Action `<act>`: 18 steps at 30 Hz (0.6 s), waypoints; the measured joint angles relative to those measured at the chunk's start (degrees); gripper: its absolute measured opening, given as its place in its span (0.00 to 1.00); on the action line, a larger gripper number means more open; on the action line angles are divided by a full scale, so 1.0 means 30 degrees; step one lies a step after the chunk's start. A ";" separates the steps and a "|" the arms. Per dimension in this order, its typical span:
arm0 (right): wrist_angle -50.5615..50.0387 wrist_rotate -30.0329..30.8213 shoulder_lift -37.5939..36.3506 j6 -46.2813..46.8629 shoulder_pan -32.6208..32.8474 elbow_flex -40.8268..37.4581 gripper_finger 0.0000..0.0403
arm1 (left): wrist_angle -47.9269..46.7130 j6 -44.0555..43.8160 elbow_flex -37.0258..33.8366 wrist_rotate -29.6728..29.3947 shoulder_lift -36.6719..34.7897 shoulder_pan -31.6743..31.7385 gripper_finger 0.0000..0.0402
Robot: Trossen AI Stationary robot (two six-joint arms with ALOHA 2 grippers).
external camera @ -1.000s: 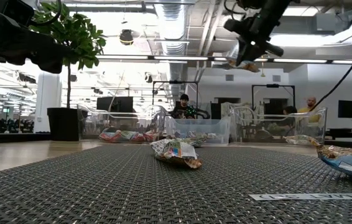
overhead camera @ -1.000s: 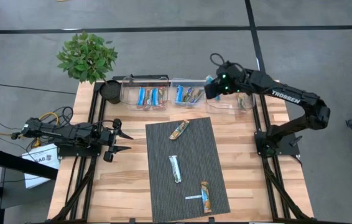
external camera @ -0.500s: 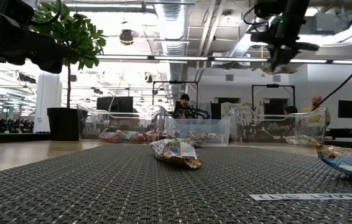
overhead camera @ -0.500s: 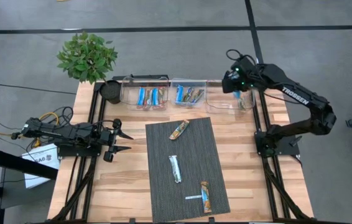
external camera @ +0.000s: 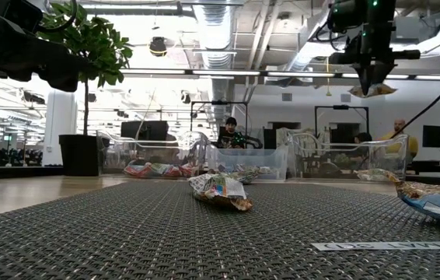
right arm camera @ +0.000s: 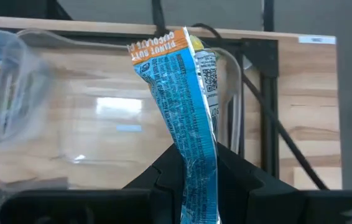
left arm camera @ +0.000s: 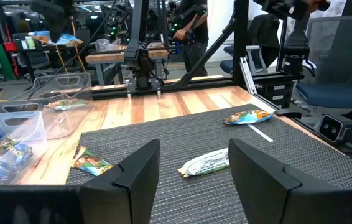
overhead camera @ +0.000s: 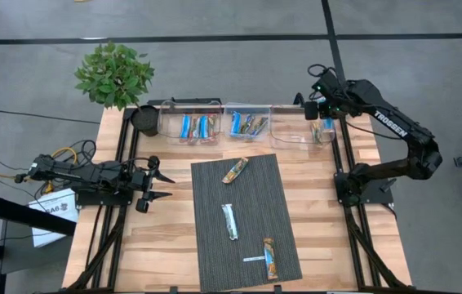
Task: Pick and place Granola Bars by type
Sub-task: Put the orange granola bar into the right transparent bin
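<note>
**Blue bar held over the rightmost bin**

My right pincer (right arm camera: 191,171) pinches a blue granola bar (right arm camera: 185,106) above the rightmost clear bin (overhead camera: 296,137). My left pincer (overhead camera: 159,185) waits spread, left of the grey mat (overhead camera: 215,237) carrying three bars.

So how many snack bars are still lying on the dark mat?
3. One bar lies near the mat's bin end, one bar in the middle, and one bar at the near end.
</note>
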 joint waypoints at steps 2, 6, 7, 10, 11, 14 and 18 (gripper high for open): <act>-0.0109 0.0276 0.0284 -0.0005 -0.0130 -0.0026 0.15 | -0.0007 0.0000 0.0000 0.0000 -0.0003 0.0000 0.46; -0.0695 0.0736 0.1210 -0.0004 -0.0278 -0.0042 0.15 | -0.0004 0.0000 -0.0007 0.0000 0.0001 0.0000 0.46; -0.0838 0.0872 0.1516 -0.0006 -0.0278 -0.0037 0.15 | -0.0007 0.0000 -0.0001 0.0000 0.0005 0.0000 0.46; -0.0903 0.1001 0.2476 -0.0006 -0.0278 -0.0042 0.15 | -0.0002 0.0000 -0.0004 0.0000 -0.0001 0.0000 0.46; -0.0881 0.1001 0.2813 -0.0006 -0.0278 -0.0042 0.15 | -0.0001 0.0000 -0.0004 -0.0004 0.0002 0.0000 0.46; -0.0863 0.1001 0.3778 -0.0006 -0.0278 -0.0042 0.15 | -0.0007 0.0000 -0.0001 -0.0007 -0.0003 0.0000 0.46; -0.0800 0.1001 0.4991 -0.0014 -0.0278 -0.0042 0.15 | -0.0003 0.0000 -0.0003 0.0000 0.0002 0.0000 0.46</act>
